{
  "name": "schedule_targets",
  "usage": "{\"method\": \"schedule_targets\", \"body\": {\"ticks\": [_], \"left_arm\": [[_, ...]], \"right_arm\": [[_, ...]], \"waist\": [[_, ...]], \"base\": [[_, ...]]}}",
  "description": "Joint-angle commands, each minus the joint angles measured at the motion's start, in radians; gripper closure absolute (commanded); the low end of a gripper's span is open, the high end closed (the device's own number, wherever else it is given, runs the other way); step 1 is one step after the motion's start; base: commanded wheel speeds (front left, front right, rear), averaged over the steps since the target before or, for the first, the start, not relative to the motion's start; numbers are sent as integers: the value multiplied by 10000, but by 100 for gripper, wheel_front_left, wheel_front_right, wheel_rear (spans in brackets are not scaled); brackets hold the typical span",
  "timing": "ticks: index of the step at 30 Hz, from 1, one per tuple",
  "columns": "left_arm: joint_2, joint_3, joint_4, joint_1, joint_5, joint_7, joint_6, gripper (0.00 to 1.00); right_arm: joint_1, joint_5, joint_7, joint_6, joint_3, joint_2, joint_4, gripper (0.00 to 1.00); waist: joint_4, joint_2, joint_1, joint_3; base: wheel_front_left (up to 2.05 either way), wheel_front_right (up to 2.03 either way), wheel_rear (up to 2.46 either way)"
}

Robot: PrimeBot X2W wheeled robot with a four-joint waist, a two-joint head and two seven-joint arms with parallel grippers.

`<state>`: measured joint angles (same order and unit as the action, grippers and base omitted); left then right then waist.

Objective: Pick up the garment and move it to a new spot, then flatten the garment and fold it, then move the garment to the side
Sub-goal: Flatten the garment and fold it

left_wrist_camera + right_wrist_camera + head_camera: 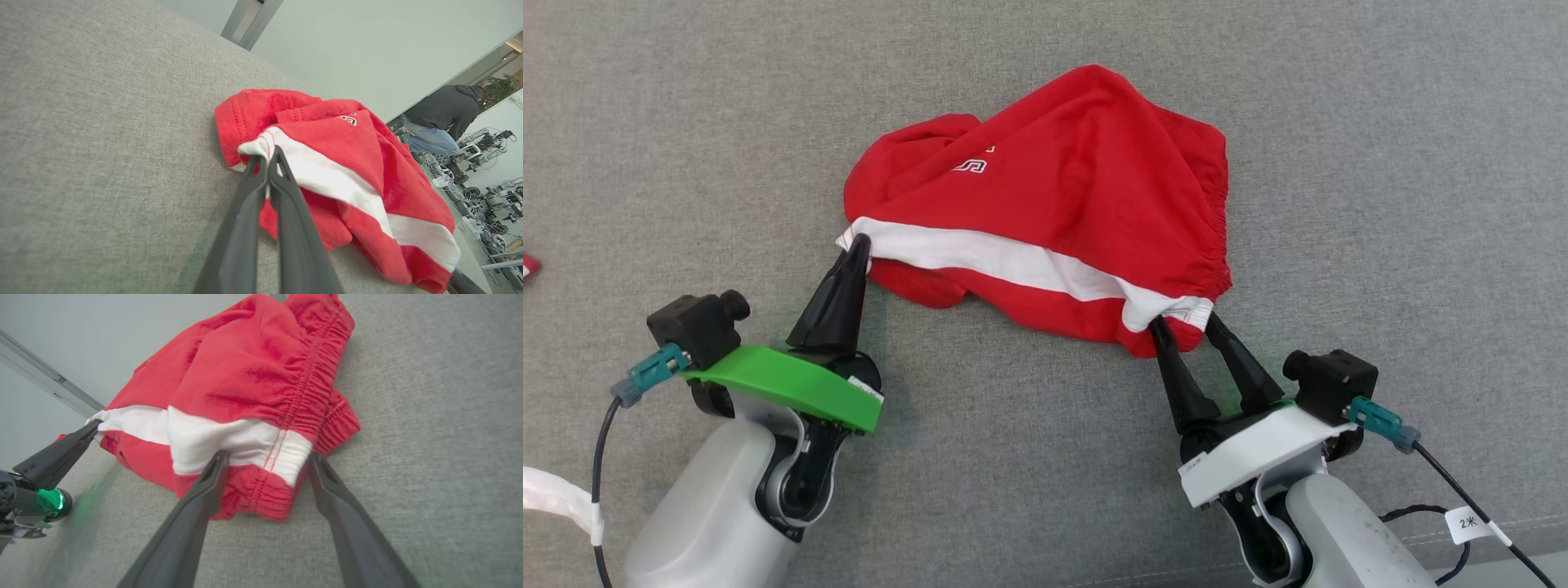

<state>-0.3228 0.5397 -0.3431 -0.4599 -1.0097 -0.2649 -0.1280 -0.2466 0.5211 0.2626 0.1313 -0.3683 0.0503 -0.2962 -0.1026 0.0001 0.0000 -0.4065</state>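
Note:
The garment point(1062, 188) is a pair of red shorts with a white side stripe and an elastic waistband, lying bunched on the grey fabric surface point(1045, 474). My left gripper point(856, 242) is shut on the white-striped left corner of the garment point(327, 163), pinching the hem between its fingers point(265, 157). My right gripper point(1188, 322) stands open at the garment's lower right corner point(253, 396); its two fingers straddle the white waistband end point(286, 451) without closing on it. The left gripper's fingers point(61, 451) also show at the left edge of the right wrist view.
A small red scrap point(528, 265) lies at the far left edge of the surface. In the left wrist view a person point(443, 116) in a dark hoodie bends over robot parts and cables point(486, 196) on the floor beyond the surface's edge.

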Motion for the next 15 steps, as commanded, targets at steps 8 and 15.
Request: {"method": "schedule_targets", "body": {"ticks": [8,15], "left_arm": [[12,-128,-58,221,147,11,-44,100],[27,-190,-140,278,195,11,-45,100]], "right_arm": [[59,185,31,-11,-12,87,241,0],[230,352,31,-11,304,66,599,51]], "waist": [[-24,-1,0,57],[-85,-1,0,123]], "base": [[0,0,0],[0,0,0]]}}
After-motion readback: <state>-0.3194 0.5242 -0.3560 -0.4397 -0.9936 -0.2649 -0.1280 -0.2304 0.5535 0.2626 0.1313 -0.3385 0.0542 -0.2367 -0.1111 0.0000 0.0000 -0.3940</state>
